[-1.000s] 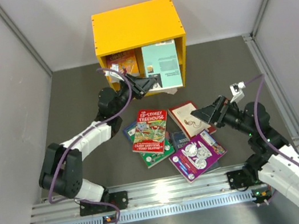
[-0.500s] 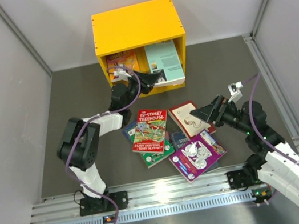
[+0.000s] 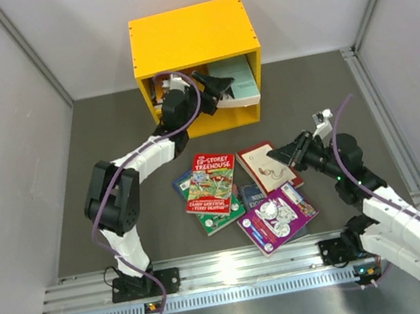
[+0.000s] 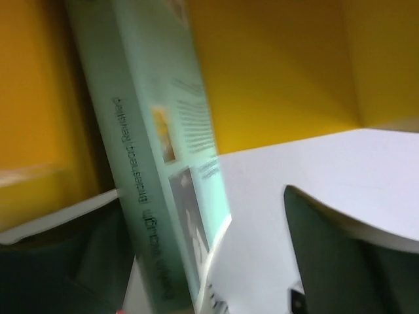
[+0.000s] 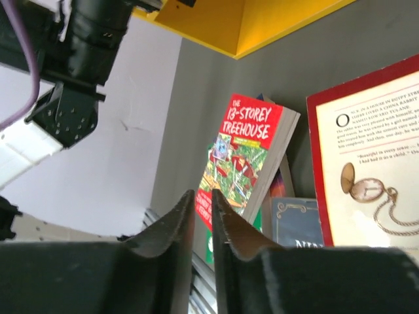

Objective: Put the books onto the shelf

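Looking down, we are seeing the yellow shelf (image 3: pixel 192 34) at 12 o'clock on the table (image 3: pixel 111 150), with the loose books (image 3: pixel 241 196) heaped toward 6 o'clock of it. Inside the shelf, the teal book (image 4: pixel 177 150) is leaning between the left gripper's (image 3: pixel 223 91) spread fingers (image 4: pixel 340 261), nearer the 9 o'clock one. The right gripper's (image 5: pixel 203 193) fingers are closing almost together on nothing, and the red-cream book (image 5: pixel 366 170) is lying beneath them.

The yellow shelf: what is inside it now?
A teal book stands in the right compartment, with the left gripper reaching in beside it. The arm covers most of the left compartment, so its contents cannot be told.
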Motion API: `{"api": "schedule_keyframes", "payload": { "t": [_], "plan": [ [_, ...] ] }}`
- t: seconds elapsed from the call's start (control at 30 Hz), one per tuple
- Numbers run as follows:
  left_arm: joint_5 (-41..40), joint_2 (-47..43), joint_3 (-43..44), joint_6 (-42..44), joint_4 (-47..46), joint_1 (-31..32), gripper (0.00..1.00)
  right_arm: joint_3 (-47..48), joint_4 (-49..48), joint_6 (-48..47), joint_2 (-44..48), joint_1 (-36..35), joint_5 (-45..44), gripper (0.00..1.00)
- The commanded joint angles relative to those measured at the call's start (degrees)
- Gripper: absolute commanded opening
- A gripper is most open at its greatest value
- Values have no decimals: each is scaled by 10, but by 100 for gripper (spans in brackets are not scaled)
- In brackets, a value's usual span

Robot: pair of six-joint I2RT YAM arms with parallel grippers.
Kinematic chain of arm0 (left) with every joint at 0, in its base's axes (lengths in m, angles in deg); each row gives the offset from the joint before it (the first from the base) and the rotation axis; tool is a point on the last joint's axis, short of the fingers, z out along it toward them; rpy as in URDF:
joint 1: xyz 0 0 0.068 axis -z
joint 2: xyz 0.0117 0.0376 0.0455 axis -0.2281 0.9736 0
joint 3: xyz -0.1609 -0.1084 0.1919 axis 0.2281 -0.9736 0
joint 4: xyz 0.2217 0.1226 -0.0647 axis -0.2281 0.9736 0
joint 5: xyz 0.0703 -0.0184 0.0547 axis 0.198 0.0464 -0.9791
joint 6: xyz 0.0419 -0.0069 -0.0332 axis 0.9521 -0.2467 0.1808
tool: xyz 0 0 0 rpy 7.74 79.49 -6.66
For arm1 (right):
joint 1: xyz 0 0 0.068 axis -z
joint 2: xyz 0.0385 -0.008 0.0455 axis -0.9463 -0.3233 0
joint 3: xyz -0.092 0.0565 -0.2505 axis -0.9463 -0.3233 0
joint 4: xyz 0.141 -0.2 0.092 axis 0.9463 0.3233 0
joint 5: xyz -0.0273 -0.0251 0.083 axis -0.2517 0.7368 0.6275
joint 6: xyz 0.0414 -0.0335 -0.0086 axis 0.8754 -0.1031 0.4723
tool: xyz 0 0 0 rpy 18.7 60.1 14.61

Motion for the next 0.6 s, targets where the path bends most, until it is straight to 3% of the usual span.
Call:
{"api": "schedule_keyframes", "payload": {
  "t": [0.0, 0.1, 0.4, 0.57],
  "plan": [
    [-18, -29, 32, 17, 28, 1, 96, 31, -85, 8, -32, 9, -10, 14],
    [-26, -49, 25, 24, 71, 1, 99, 54, -123, 17, -84, 10, -11, 0],
    [-46, -107, -1, 62, 163, 8, 99, 117, -229, 57, -211, 9, -1, 0],
    [-42, -107, -4, 62, 164, 8, 99, 156, -271, 73, -289, 5, -1, 0]
  ]
}}
